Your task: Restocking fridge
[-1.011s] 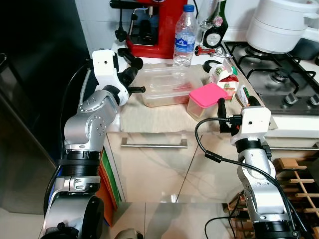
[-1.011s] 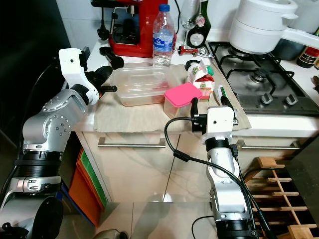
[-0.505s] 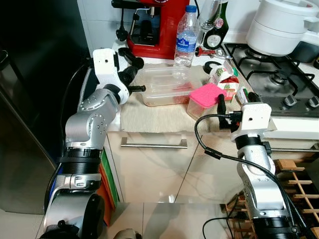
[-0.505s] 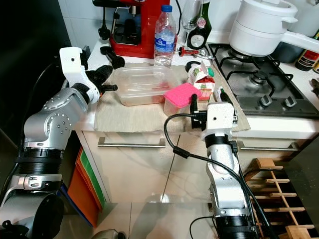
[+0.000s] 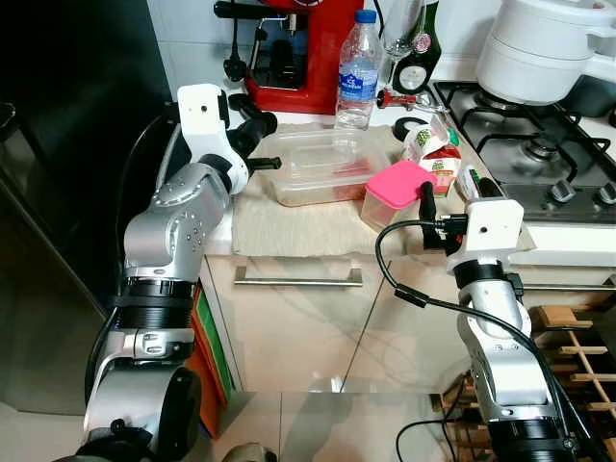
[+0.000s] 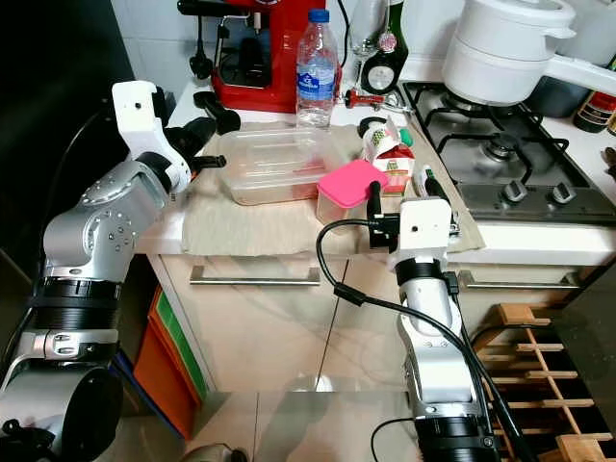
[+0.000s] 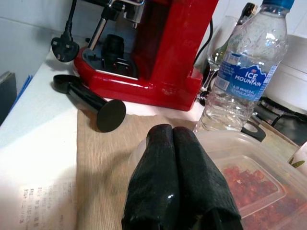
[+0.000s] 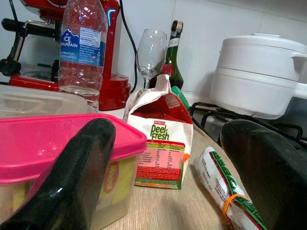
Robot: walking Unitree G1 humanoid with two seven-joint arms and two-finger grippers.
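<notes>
Left eye: left gripper [image 5: 270, 163] at frame centre-left, fingers clenched on nothing, tips just beside the near-left rim of the clear tub [image 5: 321, 167], which lies to its right with long axis left–right across the frame. Right gripper [image 5: 452, 193] lower right of centre, fingers spread wide and empty, the pink-lidded box [image 5: 399, 192] right at its left finger and partly between the fingers. Right arm is nearer to that box; left arm nearer to the tub. All sit on the beige mat [image 5: 289, 226] on the counter.

Right eye: same layout; juice carton [image 6: 386, 153] just behind the pink box, water bottle [image 6: 315, 68] upper centre.

Left wrist: both fingers [image 7: 178, 182] pressed together, clear tub past the tips, red bits inside it under the lid.

Right wrist: pink box at the left finger [image 8: 79, 163], yellowish contents, can't identify them. Carton torn open at top; wrapped green-and-white packet [image 8: 223, 184] beside the other finger.
</notes>
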